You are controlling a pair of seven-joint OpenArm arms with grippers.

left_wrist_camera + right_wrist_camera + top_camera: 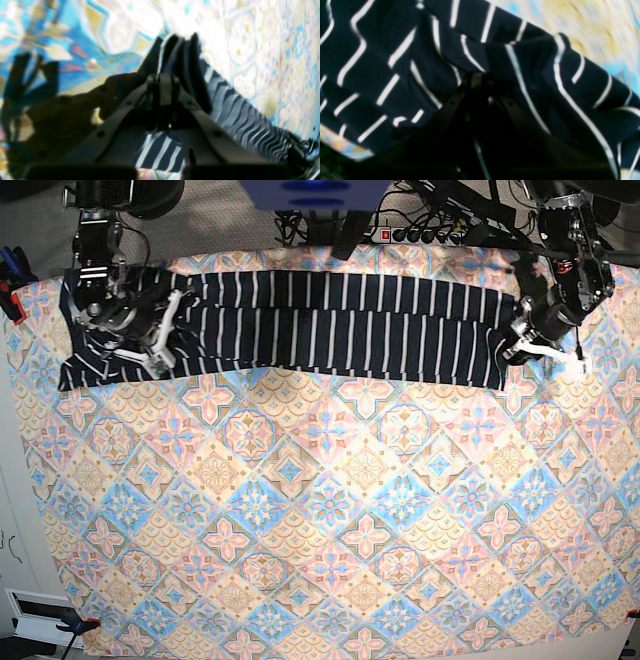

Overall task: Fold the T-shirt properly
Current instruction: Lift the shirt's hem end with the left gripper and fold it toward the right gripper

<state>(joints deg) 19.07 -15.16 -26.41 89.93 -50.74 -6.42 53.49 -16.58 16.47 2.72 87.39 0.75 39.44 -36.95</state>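
**Striped shirt stretched between two arms**

Where the patterned cloth [330,520] covers the desk, the shirt [330,325] lies as a long dark band with thin white stripes across the far edge, running nearly from one side to the other. Each end of the band sits under an arm. The left end effector [522,338] — on the right of the overhead view — has its fingers pressed together on the shirt's edge, and its wrist camera shows folds of striped fabric bunched between the tips [175,50], with more of the shirt [240,117] trailing away over the pale tiles of the cloth [275,50]. The right end effector [150,330] is at the opposite end, low over the fabric; in its own camera the fingers are dark and nearly lost against the shirt [395,62], which drapes over and around them — they are closed, with fabric gathered at the tips [480,77]. A strip of cloth [595,30] shows beyond the shirt there.
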